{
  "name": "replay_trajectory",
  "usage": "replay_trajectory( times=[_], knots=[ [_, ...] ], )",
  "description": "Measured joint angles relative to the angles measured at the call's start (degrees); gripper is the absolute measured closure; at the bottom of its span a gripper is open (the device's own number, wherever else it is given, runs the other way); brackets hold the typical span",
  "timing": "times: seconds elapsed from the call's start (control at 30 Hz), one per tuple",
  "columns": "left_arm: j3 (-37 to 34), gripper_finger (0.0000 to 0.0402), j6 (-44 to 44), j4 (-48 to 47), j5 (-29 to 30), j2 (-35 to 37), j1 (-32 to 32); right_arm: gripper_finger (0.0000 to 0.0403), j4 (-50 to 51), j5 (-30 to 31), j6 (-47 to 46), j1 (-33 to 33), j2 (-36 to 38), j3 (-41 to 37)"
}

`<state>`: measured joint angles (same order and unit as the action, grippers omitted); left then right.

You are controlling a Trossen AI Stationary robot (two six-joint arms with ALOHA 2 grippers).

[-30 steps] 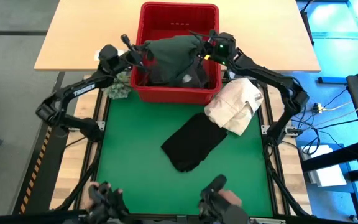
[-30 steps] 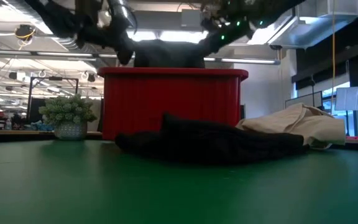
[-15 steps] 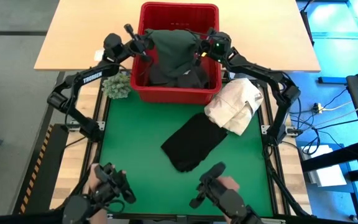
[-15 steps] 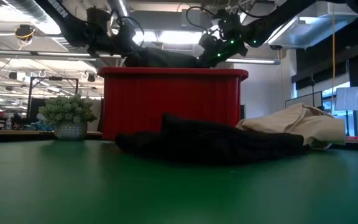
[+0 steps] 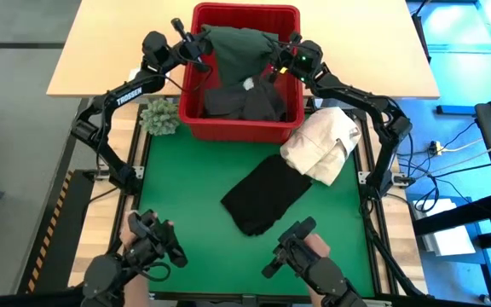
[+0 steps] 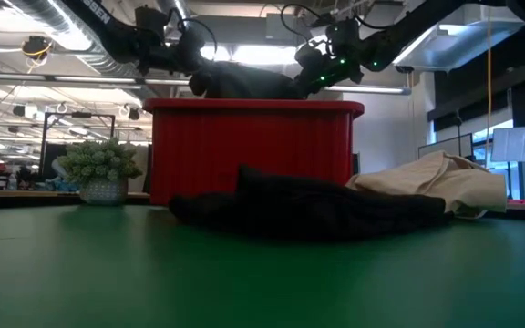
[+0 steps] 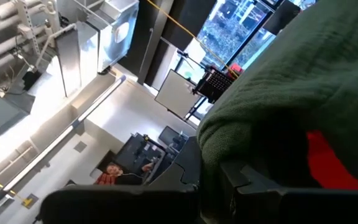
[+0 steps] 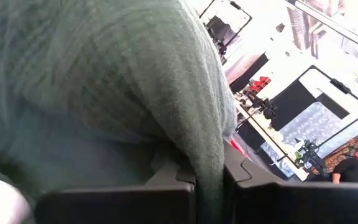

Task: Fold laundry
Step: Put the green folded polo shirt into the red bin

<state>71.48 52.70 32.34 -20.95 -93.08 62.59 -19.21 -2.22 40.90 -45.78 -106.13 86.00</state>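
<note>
Both jaws on dark green garment (image 5: 237,49)

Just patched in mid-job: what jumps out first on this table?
The dark green garment is stretched above the red basket at the table's far edge, with the left pincer and right pincer each shut on one side of it. On the green mat in front of the basket lie a black garment and, to its right, a cream-white cloth heap.
</note>
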Motion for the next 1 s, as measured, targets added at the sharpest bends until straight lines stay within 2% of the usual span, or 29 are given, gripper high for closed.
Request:
replay_trajectory(
  times=[0.4,0.7,0.87,1.0],
  knots=[
    [0.0,0.0400,1.7,1.3,-0.7,0.0,0.2,0.0389,-0.8,-0.4,0.0,0.0,0.1,0.1],
    [0.2,0.0400,2.0,5.5,-1.3,0.0,1.9,0.0389,-0.6,-0.3,2.2,0.0,0.1,5.9],
    [1.2,0.0400,1.0,5.3,-3.1,0.0,3.1,0.0389,1.2,-0.3,4.0,0.1,-0.6,7.8],
    [1.3,0.0400,0.1,2.1,-6.2,0.1,3.4,0.0389,2.0,-0.4,5.8,-0.4,-4.1,7.9]
  ],
)
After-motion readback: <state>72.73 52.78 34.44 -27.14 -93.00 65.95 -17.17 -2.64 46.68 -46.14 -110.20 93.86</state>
